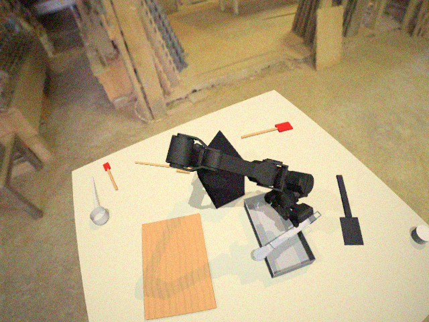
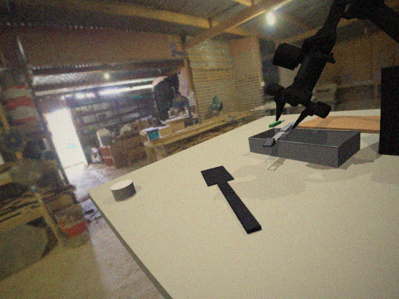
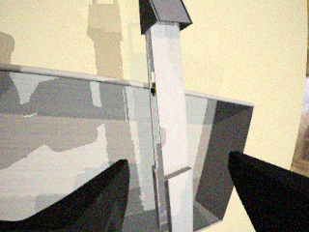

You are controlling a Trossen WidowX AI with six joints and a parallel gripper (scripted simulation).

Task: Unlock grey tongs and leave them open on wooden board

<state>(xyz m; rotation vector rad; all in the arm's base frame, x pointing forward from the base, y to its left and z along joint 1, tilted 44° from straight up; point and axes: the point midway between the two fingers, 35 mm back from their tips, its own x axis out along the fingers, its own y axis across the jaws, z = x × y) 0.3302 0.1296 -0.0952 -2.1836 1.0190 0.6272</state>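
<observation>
The grey tongs (image 1: 279,240) (image 3: 170,121) lie across the roasting tin (image 1: 294,268) (image 2: 306,152) (image 3: 224,140). Their looped end sticks out past the tin's upper-right side in the top view, and their rounded end past the opposite side. The arms look closed together. My gripper (image 2: 285,124) (image 3: 180,164) is open and points down at the tongs, with one finger on each side of them and nothing held. In the wrist view both fingertips are apart from the tongs. The wooden board (image 1: 176,256) (image 2: 341,122) lies beside the tin, with nothing on it.
A tall black block (image 1: 225,188) (image 2: 389,112) stands near the tin. A black spatula (image 1: 351,230) (image 2: 238,205) and a small cylinder (image 1: 421,233) (image 2: 123,190) are on the tin's other side. A ladle (image 1: 99,215) and red-headed spatulas (image 1: 283,127) (image 1: 106,166) lie farther off.
</observation>
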